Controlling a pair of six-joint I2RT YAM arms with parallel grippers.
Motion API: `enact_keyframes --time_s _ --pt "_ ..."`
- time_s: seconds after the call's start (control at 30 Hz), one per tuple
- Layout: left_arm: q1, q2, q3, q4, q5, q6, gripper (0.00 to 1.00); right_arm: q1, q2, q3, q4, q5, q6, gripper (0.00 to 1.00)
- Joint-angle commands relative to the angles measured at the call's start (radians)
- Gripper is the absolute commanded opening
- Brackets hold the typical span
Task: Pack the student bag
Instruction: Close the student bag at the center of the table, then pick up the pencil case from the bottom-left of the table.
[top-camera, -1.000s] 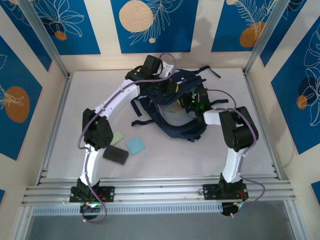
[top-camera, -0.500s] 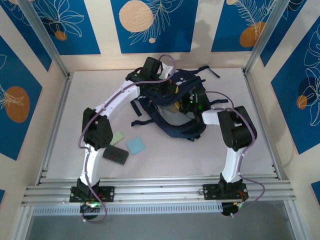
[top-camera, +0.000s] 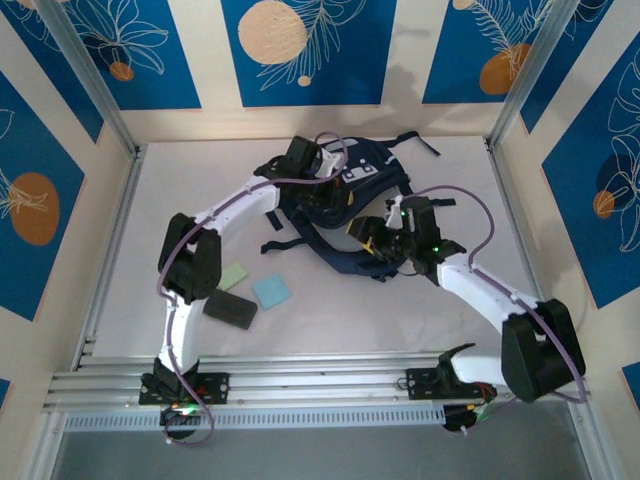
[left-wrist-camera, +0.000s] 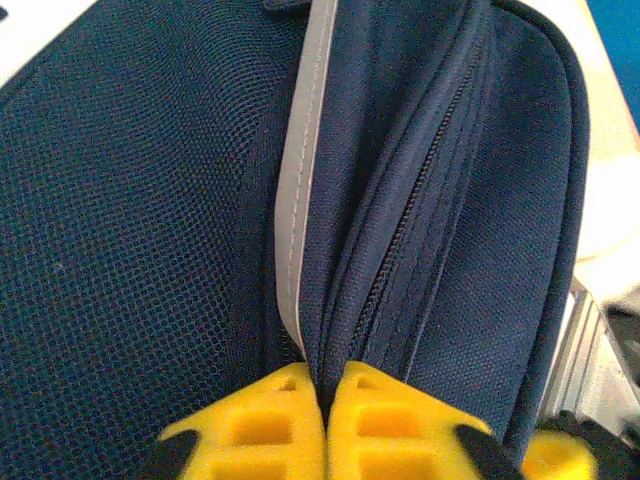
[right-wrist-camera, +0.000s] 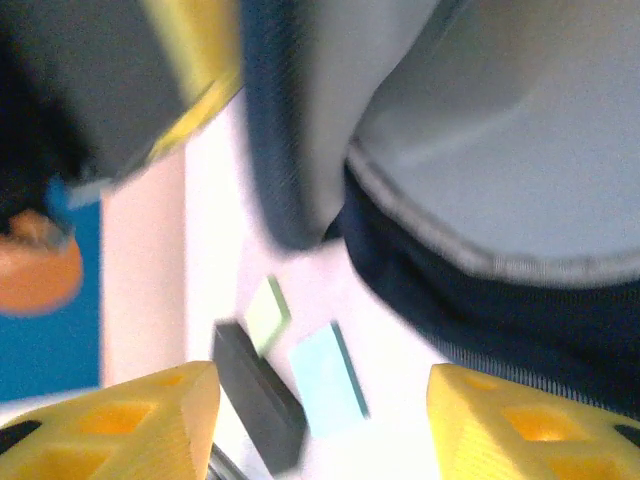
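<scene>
The student bag (top-camera: 338, 252) lies in the upper centre of the top view, its mouth turned toward the lower right; the left gripper (left-wrist-camera: 325, 425) has its yellow fingers (left-wrist-camera: 270, 430) drawn almost together on a fold of navy fabric beside the zipper (left-wrist-camera: 400, 230), apparently pinching it; the right gripper (right-wrist-camera: 320, 410) stands wide apart and holds nothing, at the bag's lower right edge. The step appears to be opening the bag to load it. To do it well, the pinch should hold the upper lip taut and raised while the free gripper goes for the green pad (top-camera: 235, 276), the light blue pad (top-camera: 271, 291) or the dark case (top-camera: 231, 310) at centre left; a slack lip may fold over the opening.
</scene>
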Motion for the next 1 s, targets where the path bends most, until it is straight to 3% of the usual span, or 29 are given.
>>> enact_keyframes --time_s 0.0,0.03,0.1,0.33,0.57,0.77,0.9,0.97 --pt "0.024 -0.081 -0.068 0.068 -0.057 -0.043 0.44 0.076 -0.035 0.05 -0.22 -0.005 -0.238 0.57" --pt "0.028 -0.103 -0.096 0.067 -0.072 -0.05 0.59 0.104 -0.034 0.064 -0.237 -0.004 -0.274 0.58" --pt "0.038 -0.155 -0.161 0.069 -0.097 -0.058 0.76 0.15 -0.019 0.093 -0.251 -0.008 -0.333 0.58" --pt "0.17 -0.396 -0.429 0.062 -0.178 -0.102 1.0 0.338 0.159 0.249 -0.284 -0.007 -0.5 0.61" --pt "0.313 -0.567 -0.625 -0.035 -0.268 -0.12 1.0 0.453 0.362 0.406 -0.267 0.016 -0.581 0.62" --pt "0.347 -0.705 -0.728 -0.266 -0.511 -0.117 1.0 0.457 0.434 0.444 -0.26 0.129 -0.581 0.63" --pt "0.348 -0.77 -0.751 -0.458 -0.611 -0.202 1.0 0.454 0.459 0.449 -0.261 0.266 -0.57 0.74" --pt "0.348 -0.802 -0.783 -0.5 -0.603 -0.251 1.0 0.451 0.475 0.465 -0.276 0.322 -0.563 0.89"
